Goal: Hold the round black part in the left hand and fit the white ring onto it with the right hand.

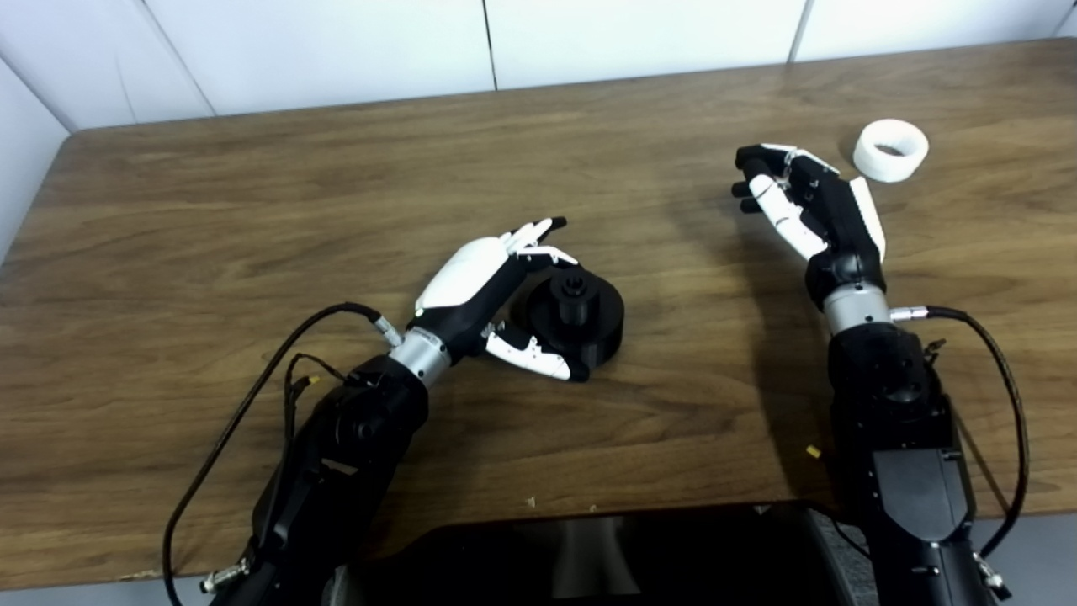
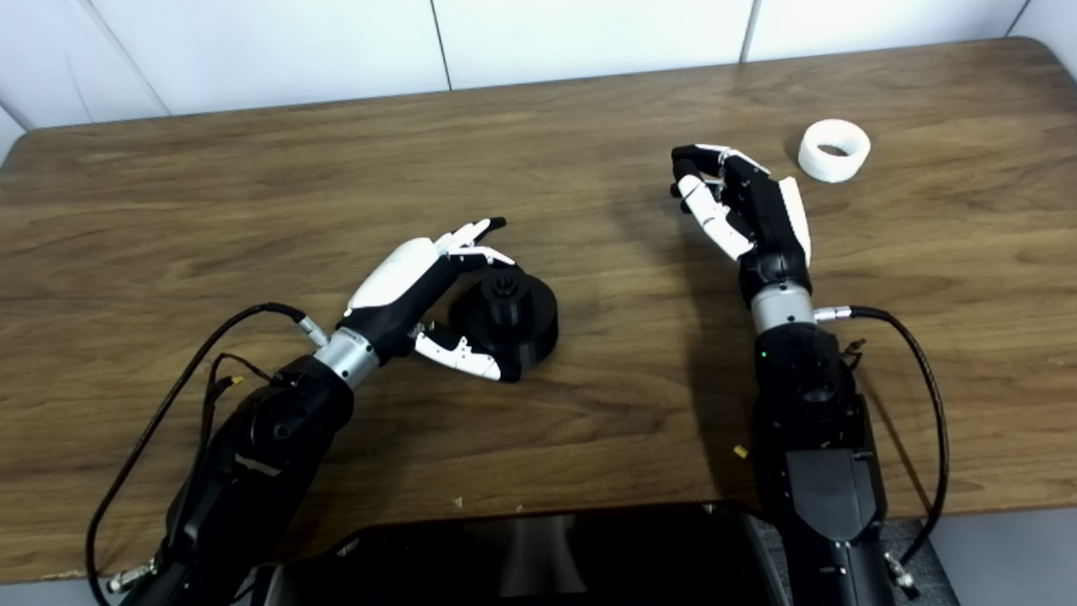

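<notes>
We see the round black part [image 1: 576, 318] resting on the wooden surface [image 1: 252, 210] near its middle, a short hub standing up from its centre. Our left hand [image 1: 492, 295] sits just beside it on its left, fingers spread apart, the thumb lying along the part's near side and the fingertips reaching over its far edge; whether they press on it we cannot tell, and the part is not lifted. Our right hand [image 1: 808, 206] hovers well to the right, palm facing left, fingers loosely curled and holding nothing. The white ring [image 1: 890, 150] lies on the surface just beyond and to the right of that hand, apart from it. The right eye view takes in the surface's rounded far right corner; the left eye view shows instead the far left corner against the white wall panels [image 1: 336, 42].
</notes>
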Tool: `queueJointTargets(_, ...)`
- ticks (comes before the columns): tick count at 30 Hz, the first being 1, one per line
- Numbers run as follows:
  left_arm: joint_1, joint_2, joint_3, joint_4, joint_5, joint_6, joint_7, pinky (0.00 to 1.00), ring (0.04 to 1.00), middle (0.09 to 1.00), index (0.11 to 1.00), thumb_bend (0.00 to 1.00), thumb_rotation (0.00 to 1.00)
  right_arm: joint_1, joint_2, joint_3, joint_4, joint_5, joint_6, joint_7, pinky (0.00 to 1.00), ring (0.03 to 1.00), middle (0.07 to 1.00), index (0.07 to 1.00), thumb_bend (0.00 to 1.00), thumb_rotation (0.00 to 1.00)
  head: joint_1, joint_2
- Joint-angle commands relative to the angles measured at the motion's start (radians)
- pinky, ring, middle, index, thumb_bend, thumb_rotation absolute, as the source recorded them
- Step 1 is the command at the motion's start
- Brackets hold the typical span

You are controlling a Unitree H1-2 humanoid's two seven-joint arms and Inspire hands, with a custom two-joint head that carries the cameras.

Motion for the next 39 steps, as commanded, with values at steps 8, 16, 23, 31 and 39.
queueJointTargets(8,-0.020,-0.004,0.009,-0.019,0.004,-0.049,0.015,1.00,1.000,1.000,0.647,1.00,0.35,-0.024,-0.001,0.005,-0.034,-0.011,-0.036,-0.006,0.60,0.643,0.724,0.661,0.41,0.51,-0.014,-0.007)
queueJointTargets(16,-0.022,0.002,0.016,-0.021,-0.002,-0.044,0.004,1.00,1.000,1.000,0.646,1.00,0.35,-0.034,-0.001,0.007,-0.018,-0.025,-0.041,-0.015,0.60,0.632,0.720,0.657,0.46,0.50,-0.068,-0.010)
queueJointTargets(23,-0.022,0.009,0.028,-0.014,-0.020,-0.060,0.004,1.00,1.000,1.000,0.642,1.00,0.34,-0.032,-0.017,-0.008,-0.022,-0.034,-0.030,-0.017,0.63,0.664,0.725,0.662,0.53,0.43,-0.161,-0.031)
queueJointTargets(31,-0.014,0.033,0.036,-0.022,-0.022,-0.070,-0.005,1.00,1.000,1.000,0.637,1.00,0.34,-0.024,0.001,-0.003,-0.023,-0.048,-0.038,-0.038,0.62,0.670,0.723,0.658,0.52,0.39,-0.280,-0.071)
queueJointTargets(39,-0.015,0.047,0.050,-0.020,-0.029,-0.084,-0.020,1.00,1.000,1.000,0.636,1.00,0.30,-0.025,0.021,0.017,-0.001,-0.076,-0.065,-0.055,0.58,0.648,0.701,0.646,0.53,0.40,-0.358,-0.102)
